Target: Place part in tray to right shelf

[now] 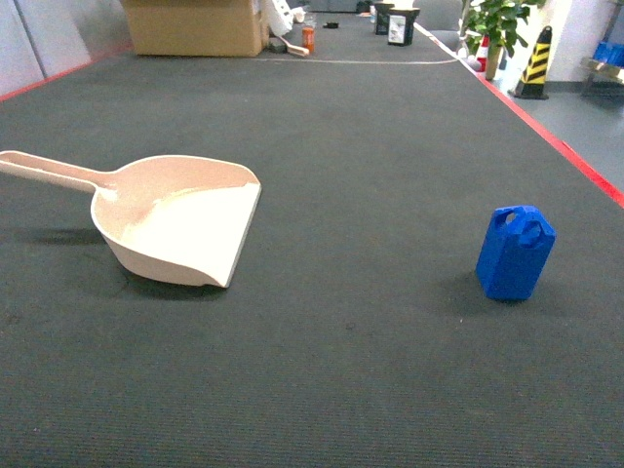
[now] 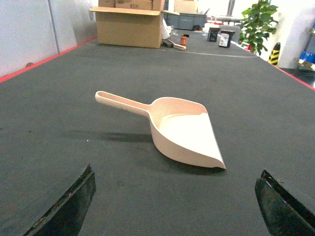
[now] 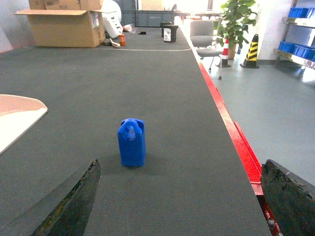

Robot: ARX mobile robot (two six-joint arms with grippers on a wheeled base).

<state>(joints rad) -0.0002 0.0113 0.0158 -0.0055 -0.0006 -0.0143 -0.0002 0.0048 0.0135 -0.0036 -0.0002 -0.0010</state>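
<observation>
No legible text anywhere. Print on cardboard box [image 2: 129, 25] too blurred to read; part [image 1: 515, 253] and tray [image 1: 180, 229] unmarked.

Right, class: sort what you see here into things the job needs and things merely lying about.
Belongs to the job:
- blue part, standing alone on the dark mat
- beige tray, empty, apart from the part
- left gripper and right gripper, both open

Just lying about:
- cardboard box
- potted plant
- striped cone

The shelf is in view.

head high, wrists low — all forward
</observation>
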